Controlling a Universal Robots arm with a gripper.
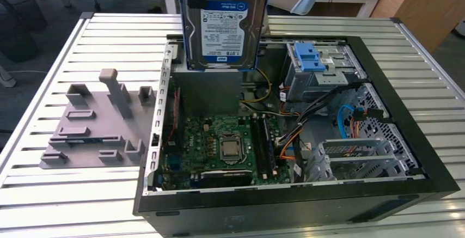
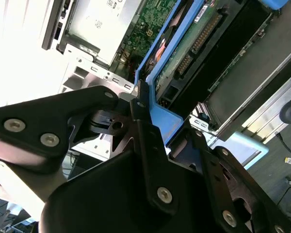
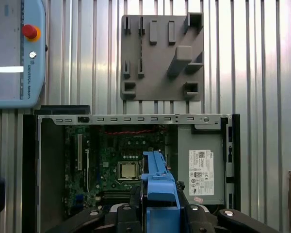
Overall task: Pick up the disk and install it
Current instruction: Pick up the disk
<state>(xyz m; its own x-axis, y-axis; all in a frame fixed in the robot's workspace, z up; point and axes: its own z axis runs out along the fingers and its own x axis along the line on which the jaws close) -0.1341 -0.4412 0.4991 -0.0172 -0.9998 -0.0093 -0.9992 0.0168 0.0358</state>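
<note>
Closest in, the gripper is being pressed shut on the blue carrier frame of the disk, as seen in the second wrist view. The disk is being held upright in the air over the open computer case, whose motherboard is being shown uncovered. Farther off, a grey fixture plate is being borne by the slatted table beside the case.

The black pincer is clamping the blue plastic carrier frame of the flat rectangular disk, whose green circuit-board face is showing toward the camera. Beyond it, a grey metal box with a white sticker is sitting just beside a green motherboard.
</note>
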